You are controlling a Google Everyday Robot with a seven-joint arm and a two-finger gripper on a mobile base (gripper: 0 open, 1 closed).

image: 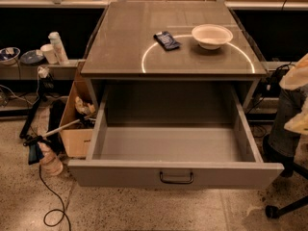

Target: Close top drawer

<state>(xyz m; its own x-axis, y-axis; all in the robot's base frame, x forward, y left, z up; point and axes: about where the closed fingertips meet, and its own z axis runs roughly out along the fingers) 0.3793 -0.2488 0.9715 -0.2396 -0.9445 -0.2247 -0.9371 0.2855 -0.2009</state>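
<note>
The top drawer [120,174] is pulled fully out of the grey cabinet toward the camera. Its wide grey box is empty inside. A small dark loop handle [176,177] sits at the middle of its flat front. No other drawer fronts show below it. My gripper is at the right edge of the view, and no part of it is near the drawer.
On the cabinet top [120,47] lie a white bowl [211,35] and a dark packet [167,40]. A cardboard box [77,136] and a floor cable [50,211] are left of the drawer. An office chair base [284,208] and a grey bulk [288,119] are to the right.
</note>
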